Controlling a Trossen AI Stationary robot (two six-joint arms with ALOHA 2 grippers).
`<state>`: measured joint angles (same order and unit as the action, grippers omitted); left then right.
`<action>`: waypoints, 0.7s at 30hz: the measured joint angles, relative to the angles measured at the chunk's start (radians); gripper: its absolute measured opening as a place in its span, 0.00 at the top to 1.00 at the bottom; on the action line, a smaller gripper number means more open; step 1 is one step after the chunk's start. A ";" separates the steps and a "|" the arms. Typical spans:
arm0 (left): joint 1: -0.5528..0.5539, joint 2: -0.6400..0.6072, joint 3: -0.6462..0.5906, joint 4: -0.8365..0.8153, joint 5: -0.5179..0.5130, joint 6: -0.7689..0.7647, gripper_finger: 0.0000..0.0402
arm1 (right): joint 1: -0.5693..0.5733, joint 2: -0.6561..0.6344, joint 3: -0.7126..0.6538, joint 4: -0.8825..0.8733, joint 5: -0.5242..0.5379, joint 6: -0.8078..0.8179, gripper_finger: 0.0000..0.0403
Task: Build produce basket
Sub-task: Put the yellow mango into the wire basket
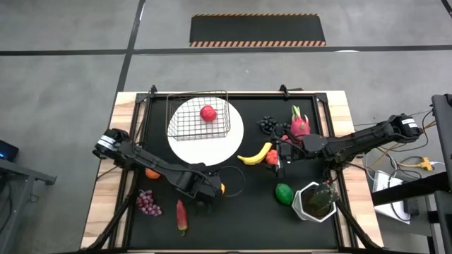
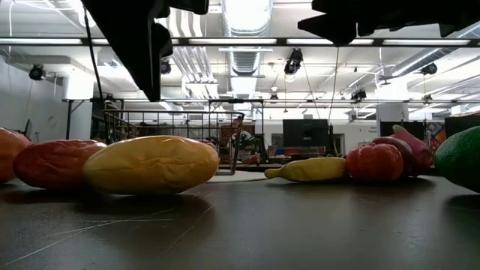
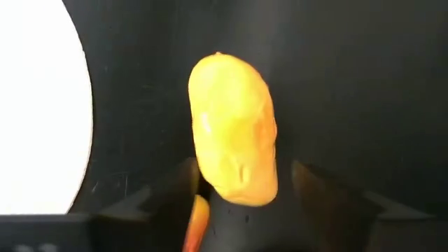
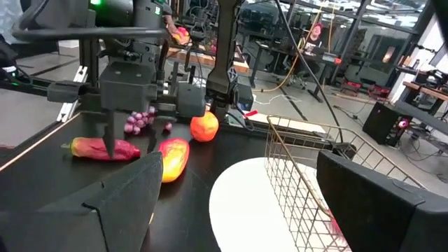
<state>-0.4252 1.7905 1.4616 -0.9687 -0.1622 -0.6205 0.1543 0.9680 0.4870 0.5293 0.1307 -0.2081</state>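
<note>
I find the basket (image 1: 198, 116) standing on the white plate (image 1: 206, 144) toward the far edge of the table (image 1: 233, 204), with one red apple (image 1: 207, 113) inside it. The mango (image 3: 233, 130) lies on the mat just off the plate's near rim; the left gripper (image 1: 203, 194) is directly over it, fingers spread apart on either side and not closed on it. An orange (image 1: 152, 173) sits beside the left arm; purple grapes (image 1: 147, 203) and a red chilli (image 1: 181, 216) lie toward the near left corner. On the right half I see the banana (image 1: 255, 154) near the plate's rim, with an apple (image 1: 272, 158) just beside it, dark grapes (image 1: 268, 125) and the dragon fruit (image 1: 299, 125) farther back, and the lime (image 1: 284, 192) beside the potted plant (image 1: 318, 201). The right gripper (image 1: 282, 155) hovers by the apple, fingers open and empty.
</note>
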 joint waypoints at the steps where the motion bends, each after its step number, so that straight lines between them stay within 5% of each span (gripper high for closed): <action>1: 0.000 0.003 -0.003 0.002 -0.012 -0.002 0.38 | 0.000 0.000 0.000 0.000 0.000 0.000 0.11; 7: 0.009 0.065 -0.012 0.053 -0.029 0.015 0.18 | 0.000 0.000 0.000 0.000 0.000 -0.013 0.11; 21: 0.038 0.131 -0.030 0.126 0.001 -0.020 0.16 | 0.000 0.000 0.001 0.000 0.000 -0.043 0.11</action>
<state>-0.3873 1.9217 1.4320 -0.8426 -0.1608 -0.6403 0.1543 0.9680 0.4877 0.5295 0.1307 -0.2513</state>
